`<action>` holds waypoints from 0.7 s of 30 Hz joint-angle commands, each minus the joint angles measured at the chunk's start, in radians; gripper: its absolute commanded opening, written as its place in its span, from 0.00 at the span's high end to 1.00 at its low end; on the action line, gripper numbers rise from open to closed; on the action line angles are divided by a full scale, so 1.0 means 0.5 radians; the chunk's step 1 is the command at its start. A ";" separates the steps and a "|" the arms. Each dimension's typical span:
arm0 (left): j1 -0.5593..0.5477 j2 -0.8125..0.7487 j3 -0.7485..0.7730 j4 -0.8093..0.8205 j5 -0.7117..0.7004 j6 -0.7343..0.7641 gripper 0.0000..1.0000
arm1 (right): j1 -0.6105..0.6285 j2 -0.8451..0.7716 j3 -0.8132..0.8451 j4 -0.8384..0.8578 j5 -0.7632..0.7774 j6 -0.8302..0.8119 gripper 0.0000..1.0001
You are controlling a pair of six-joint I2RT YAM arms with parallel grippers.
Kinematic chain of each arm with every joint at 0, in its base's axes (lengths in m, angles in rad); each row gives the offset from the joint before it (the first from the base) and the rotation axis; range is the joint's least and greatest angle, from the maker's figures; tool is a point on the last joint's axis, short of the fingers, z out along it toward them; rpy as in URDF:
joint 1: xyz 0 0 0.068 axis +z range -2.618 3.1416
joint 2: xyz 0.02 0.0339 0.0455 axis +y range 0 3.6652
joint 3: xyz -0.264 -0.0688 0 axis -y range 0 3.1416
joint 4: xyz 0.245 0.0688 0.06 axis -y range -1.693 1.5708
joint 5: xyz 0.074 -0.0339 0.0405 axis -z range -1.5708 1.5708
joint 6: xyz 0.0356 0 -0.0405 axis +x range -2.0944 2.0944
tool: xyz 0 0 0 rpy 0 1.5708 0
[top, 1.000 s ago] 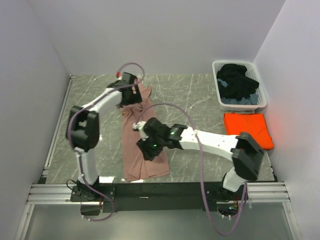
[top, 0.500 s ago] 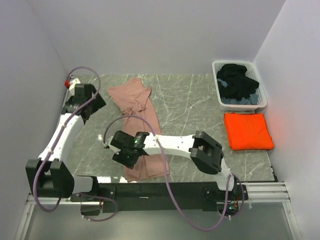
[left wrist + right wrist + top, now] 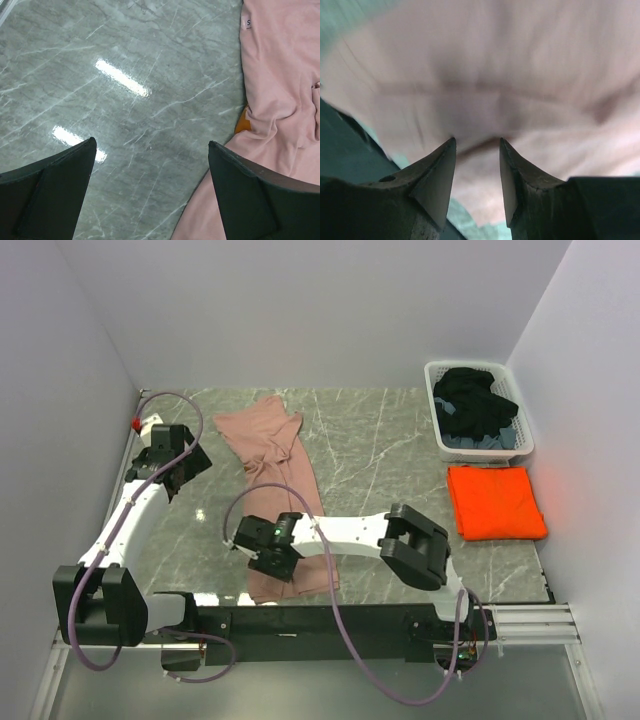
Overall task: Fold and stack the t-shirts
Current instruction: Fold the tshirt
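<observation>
The pink tee (image 3: 268,445) lies lengthwise on the table (image 3: 390,450), left of centre, running from the far side to the near edge. The right claw (image 3: 277,560) sits low over its near end, its fingers partly apart at the cloth; I can't tell whether it pinches. The left claw (image 3: 180,472) hangs wide open just left of the tee. The orange tee (image 3: 495,502) lies folded at the right.

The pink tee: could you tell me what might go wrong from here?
The right claw is at the hem of the pink tee by the table edge; a pull might drag cloth off. Its part-open jaws may pinch only one layer, spoiling the fold. The left claw hangs open over bare table, pinning nothing.
</observation>
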 commanded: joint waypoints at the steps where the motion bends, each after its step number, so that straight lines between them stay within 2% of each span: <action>1: 0.012 -0.016 -0.009 0.097 0.060 0.038 0.00 | 0.008 -0.244 -0.166 -0.008 0.090 0.012 0.53; 6: 0.012 0.012 -0.012 0.097 0.118 0.044 0.00 | -0.007 -0.404 -0.396 0.044 0.145 0.110 0.53; 9: 0.012 0.040 0.001 0.088 0.133 0.044 0.01 | -0.028 -0.478 -0.418 0.090 0.118 0.144 0.53; 13: 0.015 0.049 0.013 0.079 0.112 0.038 0.01 | -0.010 -0.460 -0.244 0.137 -0.014 0.105 0.51; 17: 0.031 0.061 0.013 0.039 0.005 0.016 0.00 | 0.018 -0.249 0.069 0.118 -0.021 0.071 0.48; 21: 0.049 0.104 0.025 0.014 -0.032 -0.002 0.01 | 0.073 -0.116 0.223 0.088 -0.067 0.015 0.47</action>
